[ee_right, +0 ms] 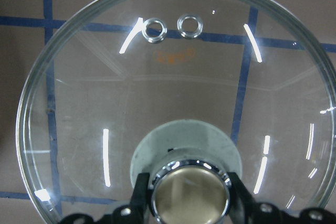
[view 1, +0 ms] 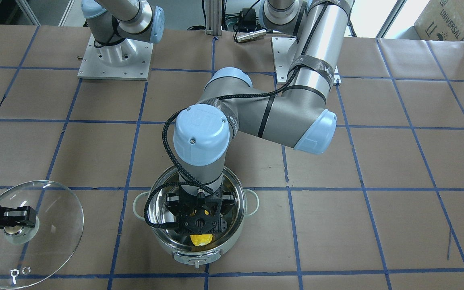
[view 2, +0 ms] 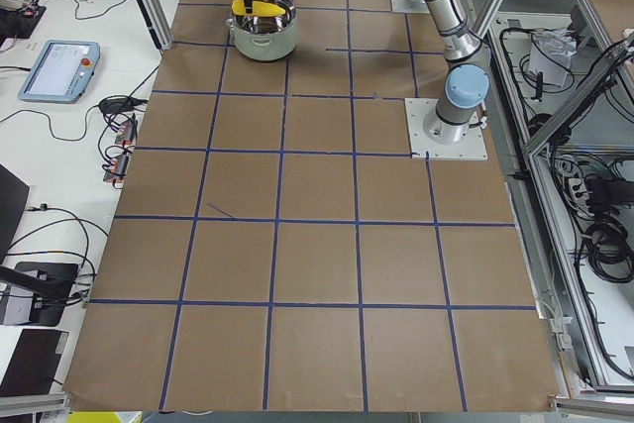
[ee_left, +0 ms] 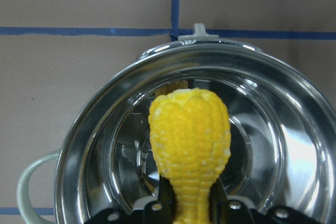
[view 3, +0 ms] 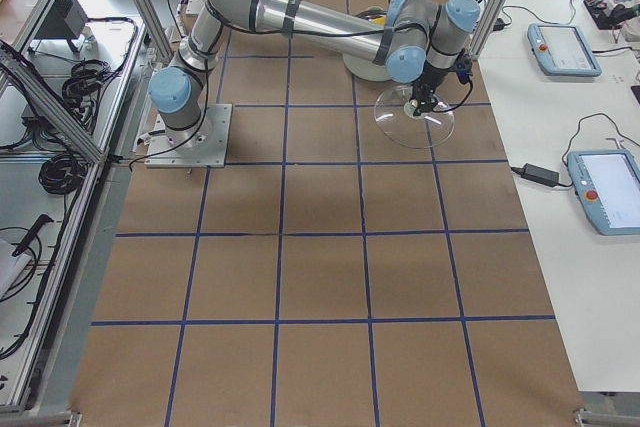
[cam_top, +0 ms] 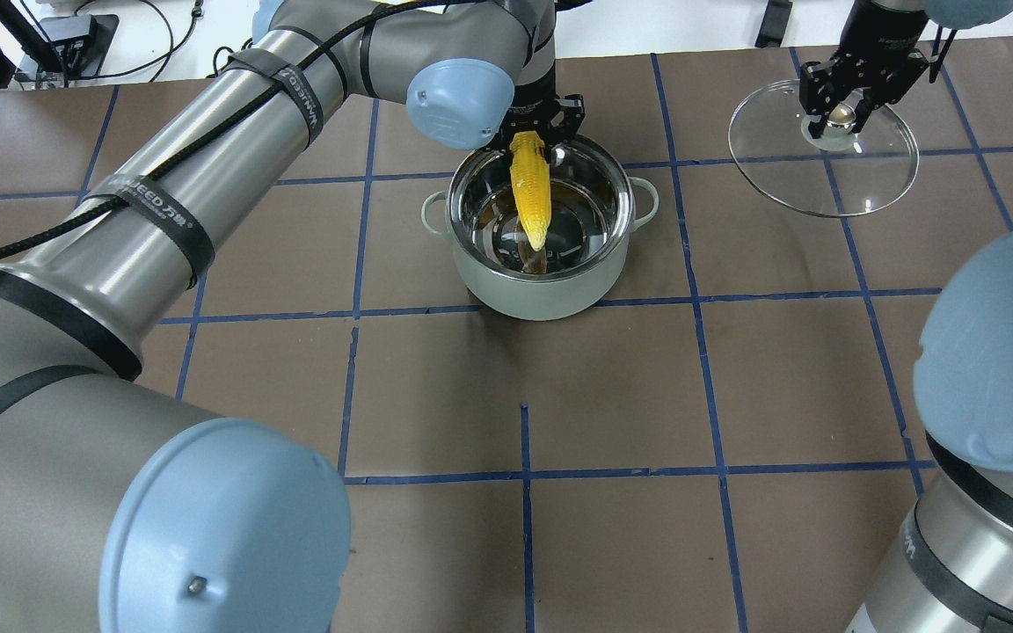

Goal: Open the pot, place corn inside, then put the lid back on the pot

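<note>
The pot (cam_top: 542,294) stands open on the table, and it also shows in the front view (view 1: 232,241). My left gripper (cam_top: 531,132) is opening to let go of the corn (cam_top: 531,198) over the pot's far rim, its tapered tip pointing down into the steel bowl. The left wrist view shows the corn (ee_left: 189,135) above the pot's inside (ee_left: 283,145). My right gripper (cam_top: 841,119) is shut on the knob (ee_right: 189,192) of the glass lid (cam_top: 770,167). It holds the lid low over the table, to the right of the pot and apart from it.
The table is brown paper with a blue tape grid (cam_top: 524,475). My left arm's long link (cam_top: 163,202) stretches over the table's left half. Both arm bases (view 1: 115,56) stand at the robot's edge. Tablets and cables (view 3: 560,47) lie on side benches.
</note>
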{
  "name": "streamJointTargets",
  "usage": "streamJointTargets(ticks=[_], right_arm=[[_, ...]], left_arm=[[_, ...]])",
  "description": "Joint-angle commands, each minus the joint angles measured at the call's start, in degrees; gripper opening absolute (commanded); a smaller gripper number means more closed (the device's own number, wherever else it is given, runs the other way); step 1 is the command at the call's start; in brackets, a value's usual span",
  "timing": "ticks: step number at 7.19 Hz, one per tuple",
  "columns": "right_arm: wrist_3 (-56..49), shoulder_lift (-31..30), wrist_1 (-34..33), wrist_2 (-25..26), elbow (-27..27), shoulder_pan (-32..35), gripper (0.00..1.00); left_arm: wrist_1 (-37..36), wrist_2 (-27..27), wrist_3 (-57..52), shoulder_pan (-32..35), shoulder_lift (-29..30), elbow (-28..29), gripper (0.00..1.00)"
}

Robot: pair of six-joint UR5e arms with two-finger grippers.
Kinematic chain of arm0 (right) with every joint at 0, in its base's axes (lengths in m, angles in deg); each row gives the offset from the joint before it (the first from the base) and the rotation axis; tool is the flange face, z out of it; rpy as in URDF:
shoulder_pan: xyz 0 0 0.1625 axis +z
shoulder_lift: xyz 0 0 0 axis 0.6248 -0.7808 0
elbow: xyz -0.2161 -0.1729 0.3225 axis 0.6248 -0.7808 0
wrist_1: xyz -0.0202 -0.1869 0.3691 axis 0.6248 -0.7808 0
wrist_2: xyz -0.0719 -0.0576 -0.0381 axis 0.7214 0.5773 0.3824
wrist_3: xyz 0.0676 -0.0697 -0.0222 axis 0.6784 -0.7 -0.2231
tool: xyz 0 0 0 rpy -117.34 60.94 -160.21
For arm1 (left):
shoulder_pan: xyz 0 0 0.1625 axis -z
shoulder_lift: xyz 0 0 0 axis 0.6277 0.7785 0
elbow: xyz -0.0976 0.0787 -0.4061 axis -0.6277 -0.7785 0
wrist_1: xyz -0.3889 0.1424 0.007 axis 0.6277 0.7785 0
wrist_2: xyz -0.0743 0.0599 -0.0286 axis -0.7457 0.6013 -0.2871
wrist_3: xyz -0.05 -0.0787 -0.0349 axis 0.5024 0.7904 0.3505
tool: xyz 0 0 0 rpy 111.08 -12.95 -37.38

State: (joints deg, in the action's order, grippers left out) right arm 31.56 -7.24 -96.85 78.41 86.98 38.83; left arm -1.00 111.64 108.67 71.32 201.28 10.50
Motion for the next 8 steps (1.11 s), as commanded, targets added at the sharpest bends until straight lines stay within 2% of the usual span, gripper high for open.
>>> streamJointTargets(ticks=[1,3,5,6,8], right_arm=[[0.0,0.0,0.1,0.0,0.0,0.2,0.15],[0.0,-0.4,0.2,0.0,-0.9,0.4,0.15],[1.1,-3.2,1.1,-0.1,-1.5,2.4,0.16],[4.9,-4.3,1.6,-0.2,-1.5,5.7,0.16],[14.6,-6.9,2.3,-0.9,-0.8,13.7,0.14]], left_arm=[[0.1,-0.7,-1.0,-0.9,-0.9,-1.0,1.00],[2.3,-1.6,-9.3,-3.9,-2.2,-1.3,1.00],[12.2,-1.7,-20.8,-10.7,-9.4,-3.2,1.00],[13.9,-1.8,-25.0,-14.3,-13.6,-6.3,1.00],[14.0,-1.2,-28.7,-18.7,-23.9,-18.0,1.00]])
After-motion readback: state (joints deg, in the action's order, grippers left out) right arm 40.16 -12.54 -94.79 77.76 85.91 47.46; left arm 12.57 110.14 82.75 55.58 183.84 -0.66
